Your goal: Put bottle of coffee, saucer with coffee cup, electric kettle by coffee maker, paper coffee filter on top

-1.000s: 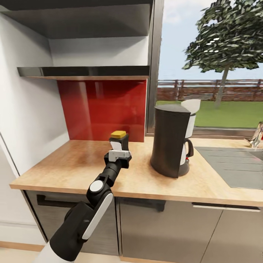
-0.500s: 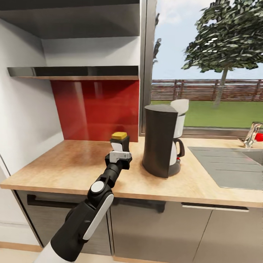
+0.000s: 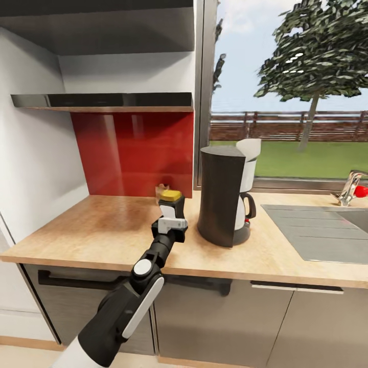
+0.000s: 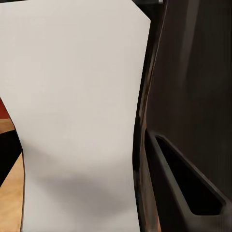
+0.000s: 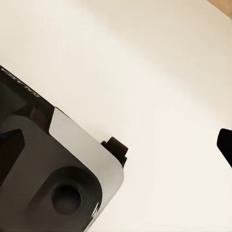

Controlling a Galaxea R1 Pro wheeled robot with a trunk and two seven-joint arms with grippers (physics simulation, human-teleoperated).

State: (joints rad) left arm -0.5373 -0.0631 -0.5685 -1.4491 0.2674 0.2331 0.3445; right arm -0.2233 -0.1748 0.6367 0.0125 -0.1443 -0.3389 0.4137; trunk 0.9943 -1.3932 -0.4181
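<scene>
Left gripper point(image 3: 171, 217) was clamped around the bottle of coffee point(image 3: 172, 203), a small dark bottle with matte white label and yellow cap, just left of the coffee maker point(image 3: 223, 202) on the kitchen countertop point(image 3: 102, 230). The countertop was light wood-grain; the coffee maker was tall, dark grey and smooth. Right gripper's jaw state: cannot tell.

Countertop layout
The bottle of coffee point(image 3: 171, 204) is held in the left gripper above the kitchen countertop point(image 3: 102, 232), just left of the coffee maker point(image 3: 223, 201).
</scene>
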